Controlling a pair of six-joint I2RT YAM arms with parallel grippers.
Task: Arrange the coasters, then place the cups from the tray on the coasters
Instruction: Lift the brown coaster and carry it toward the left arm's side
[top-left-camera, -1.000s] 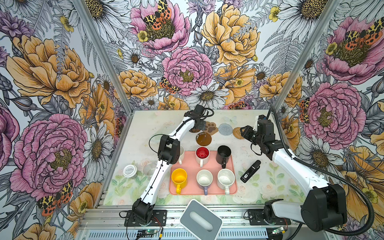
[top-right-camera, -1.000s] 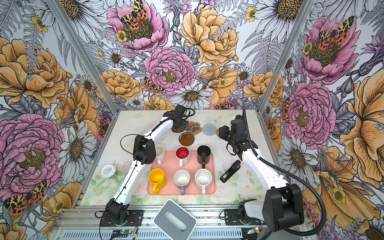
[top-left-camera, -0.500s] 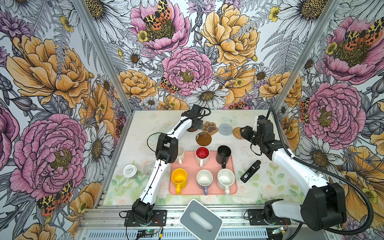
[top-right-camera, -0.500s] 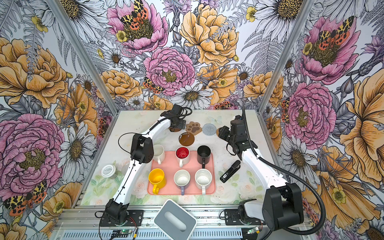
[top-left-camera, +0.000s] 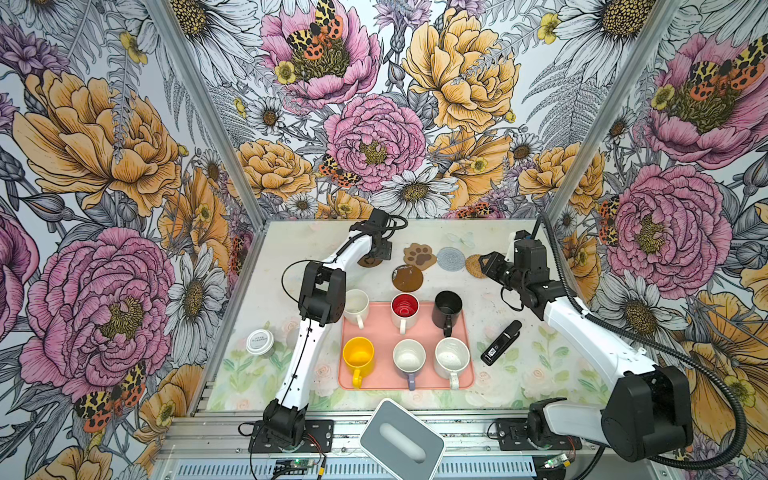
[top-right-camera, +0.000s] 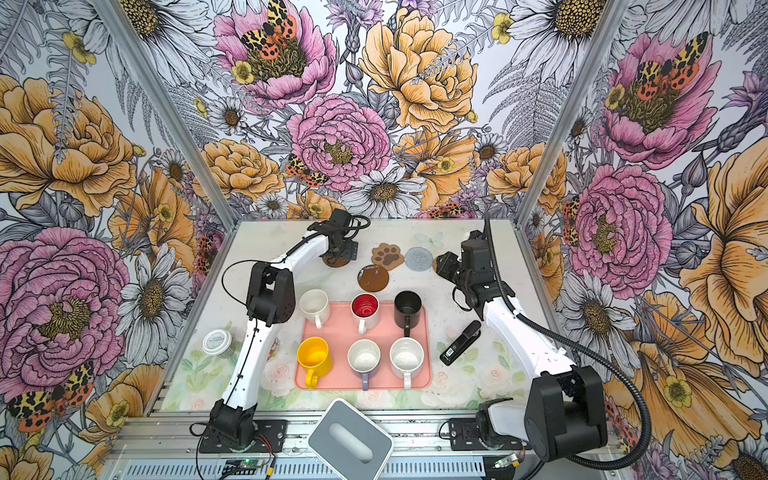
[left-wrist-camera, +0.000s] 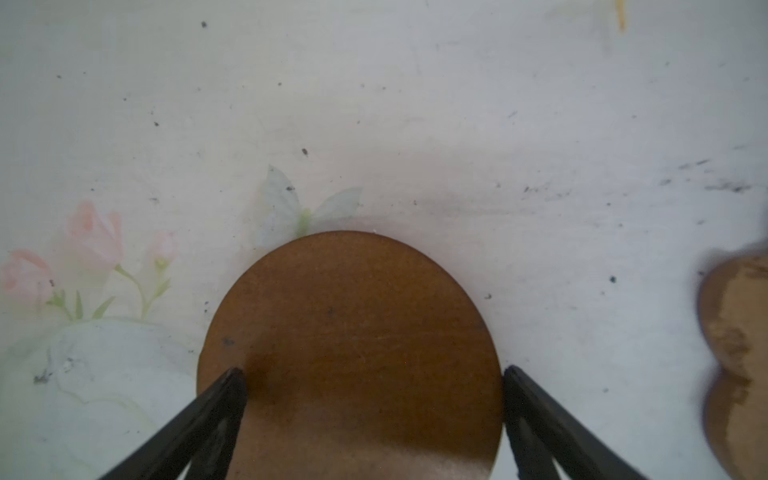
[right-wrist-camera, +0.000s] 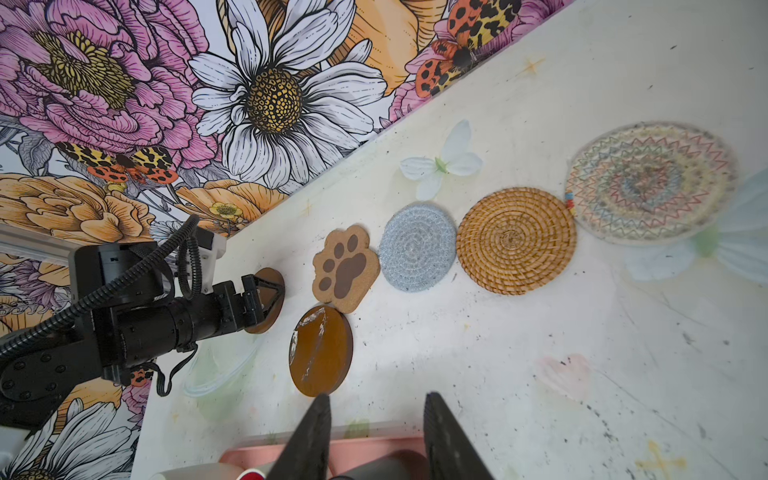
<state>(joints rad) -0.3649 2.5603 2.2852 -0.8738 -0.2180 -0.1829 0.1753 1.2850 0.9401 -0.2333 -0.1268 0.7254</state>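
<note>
Beyond the far-left corner of the tray (top-left-camera: 380, 332), the left gripper (left-wrist-camera: 374, 374) stands low over a plain brown disc (left-wrist-camera: 349, 316) that lies flat on the table. Its fingers are spread wide, one at each side of the disc, sliding it left over the table. The other coasters run in a row past the tray's far edge: paw-print coaster (top-left-camera: 420, 255), grey-blue round (top-left-camera: 451, 259), rattan round (top-left-camera: 473, 266) and the multicoloured zigzag round (right-wrist-camera: 650, 183) farthest toward the right. A glossy brown disc (top-left-camera: 407, 277) sits nearer the tray, touching the paw-print and out of line. The right gripper (right-wrist-camera: 378, 399) hangs off the tray's far-right corner, fingers partly apart and empty. All six cups (top-left-camera: 358, 355) are on the tray. To my eye this is the arranging step. The left arm should go on sliding the disc left to its spot, then let go and rise. The glossy disc should then get its own spot, with room around each mat for a mug and its handle.
</note>
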